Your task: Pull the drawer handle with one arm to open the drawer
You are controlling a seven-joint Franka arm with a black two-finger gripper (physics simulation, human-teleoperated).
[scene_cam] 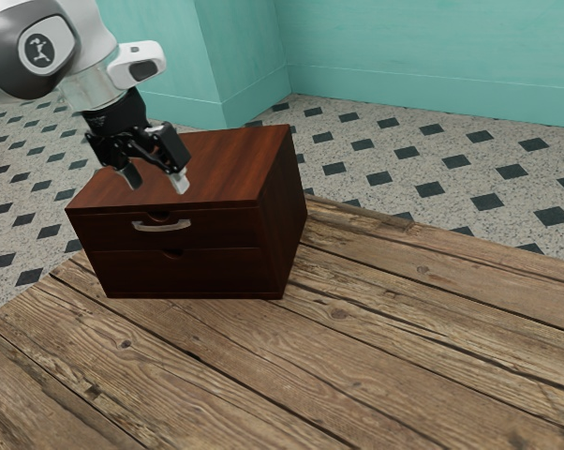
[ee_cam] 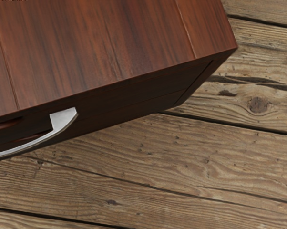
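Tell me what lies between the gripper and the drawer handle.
In the exterior view, only the front edge of the cabinet top and a strip of drawer front separate the open gripper from the silver handle below it.

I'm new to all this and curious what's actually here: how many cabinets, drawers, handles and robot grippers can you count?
Dark reddish-brown wooden cabinet: 1
Upper drawer front and lower drawer front: 2
Curved silver metal handle: 1
Black two-finger gripper: 1
Total: 5

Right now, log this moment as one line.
phase: pre-grasp | gripper: open, above cabinet front edge | handle: untouched | top drawer: looks shut
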